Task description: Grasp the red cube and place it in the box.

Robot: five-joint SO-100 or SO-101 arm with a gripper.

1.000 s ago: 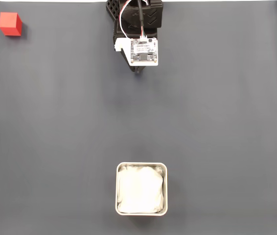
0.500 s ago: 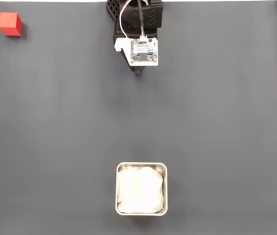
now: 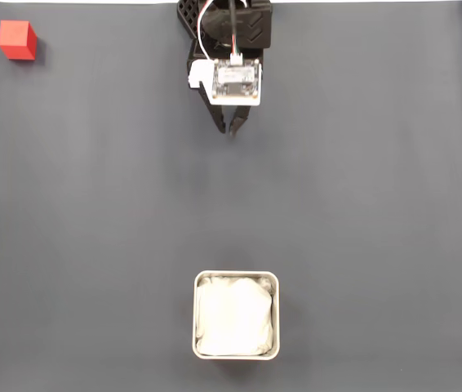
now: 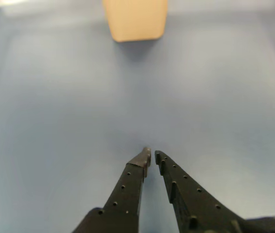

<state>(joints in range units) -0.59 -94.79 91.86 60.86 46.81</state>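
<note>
No readable text, brand, number or sign found in either view. The white circuit board (image 3: 236, 83) mounted on my wrist, at 12 o'clock in the fixed view, carries dark markings too small and blurred to make out. The red cube (image 3: 16, 40), the box (image 3: 236, 315) and my black fingers (image 4: 128, 187) are plain, with no label on any visible face.

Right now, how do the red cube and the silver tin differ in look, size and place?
The small matte red cube is solid and plain; the square silver metal tin is open-topped with a white soft lining. The tin is far wider than the cube. In the fixed view, the cube sits at top left, the tin at bottom centre. Both rest on the dark mat, untouched.
</note>
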